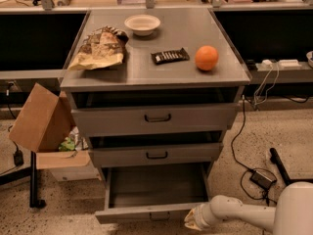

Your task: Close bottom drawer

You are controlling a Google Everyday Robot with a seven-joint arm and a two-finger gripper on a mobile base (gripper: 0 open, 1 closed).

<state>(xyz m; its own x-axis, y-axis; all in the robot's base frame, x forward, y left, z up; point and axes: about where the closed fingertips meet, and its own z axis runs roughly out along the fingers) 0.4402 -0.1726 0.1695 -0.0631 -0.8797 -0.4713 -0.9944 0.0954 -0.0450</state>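
Observation:
The bottom drawer [156, 187] of the grey metal cabinet is pulled far out, and its long shallow tray looks empty. Its slim front [146, 213] faces me at the bottom of the view, with a small dark handle [160, 215]. My gripper [194, 221] is at the end of the white arm [234, 212], which comes in from the lower right. It sits right at the right end of the drawer's front, touching it or nearly so.
The middle drawer [156, 154] and top drawer [157, 117] stand slightly out. On the cabinet top are an orange [206, 58], a dark bar [169, 56], a chip bag [100, 48] and a white bowl [142, 23]. A cardboard box [41, 119] stands left; cables [257, 175] lie right.

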